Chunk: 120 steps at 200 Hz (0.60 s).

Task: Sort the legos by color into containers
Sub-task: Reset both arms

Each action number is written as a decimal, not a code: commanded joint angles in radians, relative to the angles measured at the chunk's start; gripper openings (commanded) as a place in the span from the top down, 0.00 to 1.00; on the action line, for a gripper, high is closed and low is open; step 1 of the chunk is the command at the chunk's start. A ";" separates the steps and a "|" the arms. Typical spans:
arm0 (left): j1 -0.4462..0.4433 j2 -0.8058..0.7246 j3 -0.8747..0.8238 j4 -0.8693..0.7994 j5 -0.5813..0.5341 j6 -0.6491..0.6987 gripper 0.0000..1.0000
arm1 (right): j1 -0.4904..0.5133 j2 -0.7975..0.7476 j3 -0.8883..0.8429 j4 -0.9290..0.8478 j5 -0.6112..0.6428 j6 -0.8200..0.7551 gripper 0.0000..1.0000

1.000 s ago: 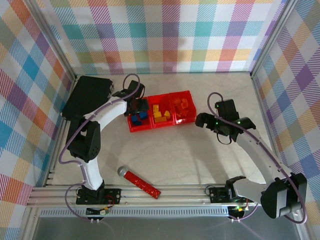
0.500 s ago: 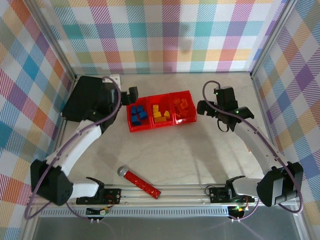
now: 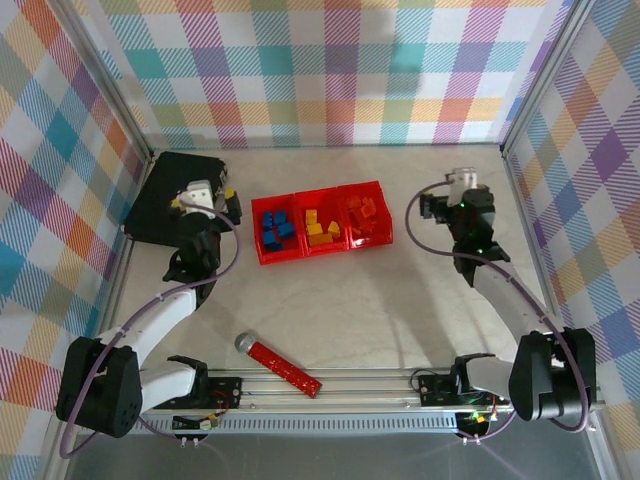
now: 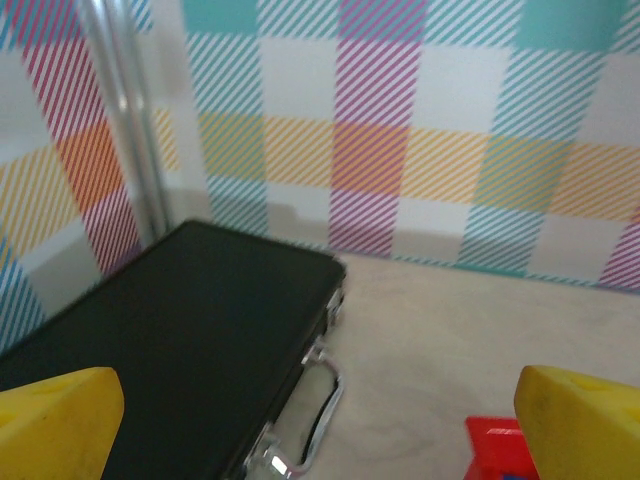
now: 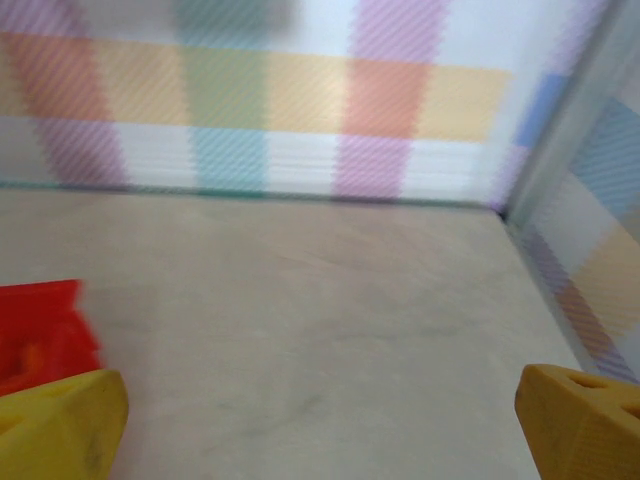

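Sorting appears complete: legos (image 3: 320,228) lie colour-grouped in the containers (image 3: 266,256); left gripper (image 4: 320,425) and right gripper (image 5: 320,425) jaws spread wide, empty.

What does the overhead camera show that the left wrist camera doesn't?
Overhead, not wrist: blue legos, yellow legos and orange legos sorted in the red containers, the red bar, the right gripper. Wrist, not overhead: the metal handle on the black case. Shared: that case, a corner of the containers, the plaid wall, the left gripper, open.
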 commanded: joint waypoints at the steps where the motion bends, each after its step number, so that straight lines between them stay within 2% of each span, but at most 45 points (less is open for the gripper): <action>1: 0.014 -0.032 -0.054 0.075 0.020 -0.106 0.00 | -0.064 0.028 -0.097 0.128 -0.028 0.118 0.01; 25: 0.014 -0.047 -0.083 0.048 0.020 -0.098 0.00 | -0.072 0.144 -0.149 0.243 -0.076 0.201 0.01; 42: 0.015 -0.047 -0.088 0.025 0.015 -0.096 0.00 | -0.062 0.177 -0.105 0.205 -0.240 0.144 0.01; 61: 0.014 -0.047 -0.104 0.021 0.035 -0.099 0.00 | -0.037 0.143 -0.125 0.152 -0.253 0.085 0.01; 83: 0.015 -0.032 -0.148 0.061 0.038 -0.116 0.00 | -0.036 0.128 -0.264 0.258 -0.184 0.088 0.01; 90: 0.014 -0.019 -0.163 0.081 0.044 -0.115 0.00 | -0.034 0.101 -0.264 0.214 -0.208 0.075 0.01; 106: 0.014 0.016 -0.177 0.112 0.045 -0.096 0.00 | -0.033 0.164 -0.314 0.441 -0.241 0.087 0.01; 120: 0.014 0.068 -0.187 0.165 0.040 -0.066 0.00 | -0.032 0.325 -0.307 0.573 -0.240 0.082 0.01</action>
